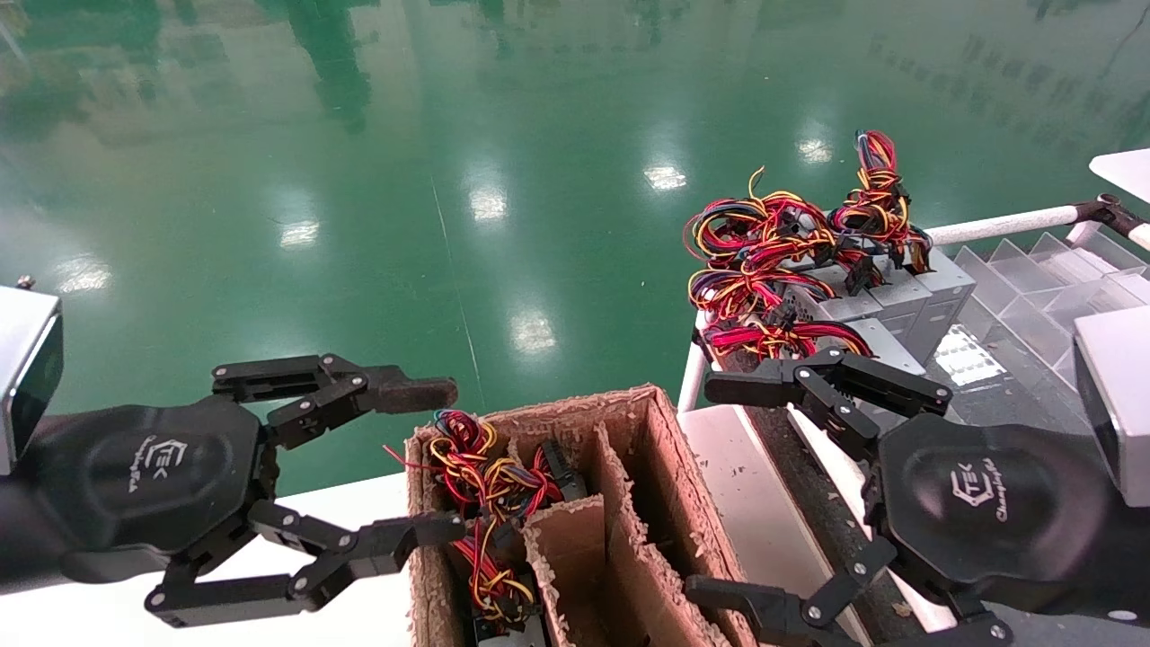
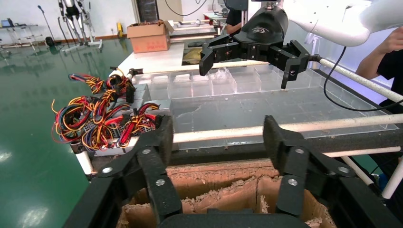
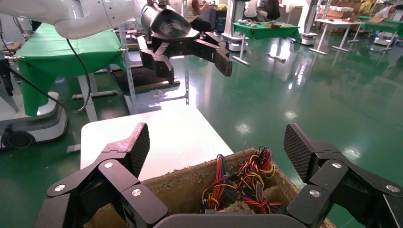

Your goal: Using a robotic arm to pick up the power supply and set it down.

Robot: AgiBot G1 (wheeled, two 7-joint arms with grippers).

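Several grey power supplies (image 1: 901, 299) with red, yellow and orange wire bundles (image 1: 771, 241) lie in a row on the rack at the right; the left wrist view shows them too (image 2: 107, 121). Another wire bundle (image 1: 474, 469) pokes out of the left compartment of a torn cardboard box (image 1: 656, 431) in the middle, and its body is mostly hidden; the right wrist view shows that bundle (image 3: 244, 178). My left gripper (image 1: 429, 460) hangs open just left of the box. My right gripper (image 1: 714, 490) hangs open just right of it, below the row. Neither holds anything.
A white table (image 1: 341, 512) lies under the left gripper. Clear divided bins (image 1: 1033, 288) sit on the rack, which has a white pipe rail (image 1: 997, 222). The box's right compartments hold nothing I can see. Green floor lies beyond. A person (image 2: 392, 54) stands near the rack.
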